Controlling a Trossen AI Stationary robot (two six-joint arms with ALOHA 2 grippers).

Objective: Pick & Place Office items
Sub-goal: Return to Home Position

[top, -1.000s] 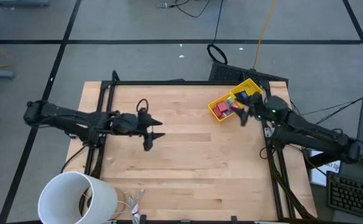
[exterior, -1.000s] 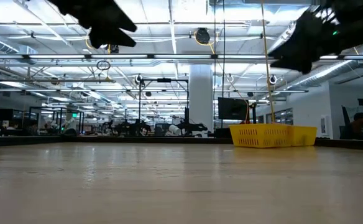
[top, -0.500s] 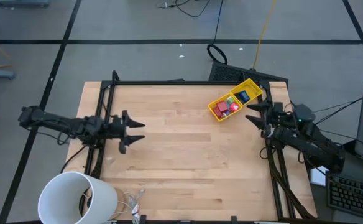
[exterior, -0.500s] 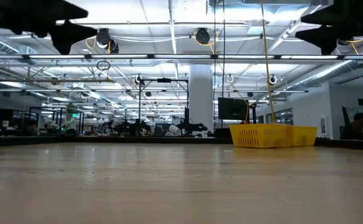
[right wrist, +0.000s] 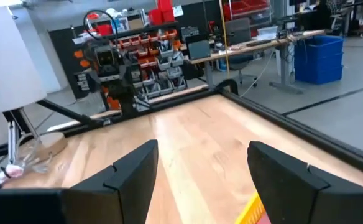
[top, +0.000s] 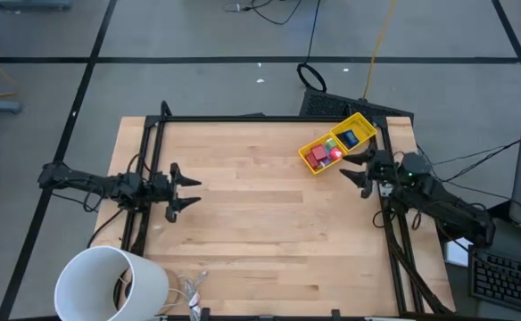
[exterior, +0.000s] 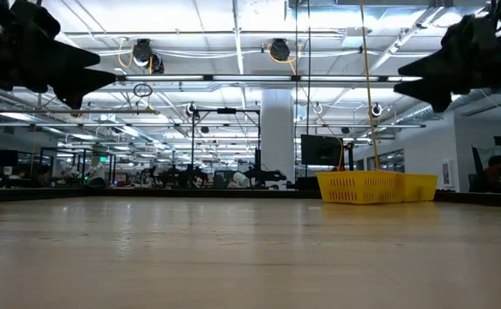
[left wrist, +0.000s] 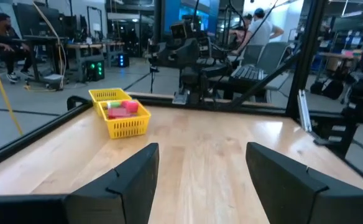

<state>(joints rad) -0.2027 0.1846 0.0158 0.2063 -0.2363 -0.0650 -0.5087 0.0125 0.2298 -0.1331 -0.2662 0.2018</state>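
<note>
**Table** [top: 269,241]: one. Bare wood fills the middle of the high view, and no loose piece shows on it.

**Bins** [top: 304,152]: two, yellow, side by side, at the upper right of the table in the high view. Their row slants from lower left to upper right.

**Items**: all those in view lie inside the bins.
- Red blocks [top: 315,158]: a clump in the lower-left bin (two, as best I can tell).
- Pink-red bit [top: 335,153]: one, just beside the reds.
- Green bit [top: 334,143]: one, in the lower-left bin.
- Blue rectangle [top: 350,137]: one dark-framed piece shows in the upper-right bin (others may lie beneath, so the full count cannot be made).

**Right gripper** [top: 347,169]: one. The jaws are spread wide and hold nothing. It sits just beside the bins, below and right of their long side, with its tips pointing toward the left of the frame (no visible contact). This is the nearer arm.

**Left gripper** [top: 192,191]: one. The jaws are wide and empty. It is at the table's left edge with its tips pointing right. The bins lie well apart from it, across the table toward the upper right.

**Cylinder** [top: 109,283]: one, white, in the lower-left corner, apart from both arms.

**Judgement**: nothing appears left to pick, so the move in hand is a retreat to rest. It turns on the right gripper's closeness to the bins, which lie up and left of those jaws. Drawing back toward the right of the frame should clear it. The left arm has open table all round.
</note>
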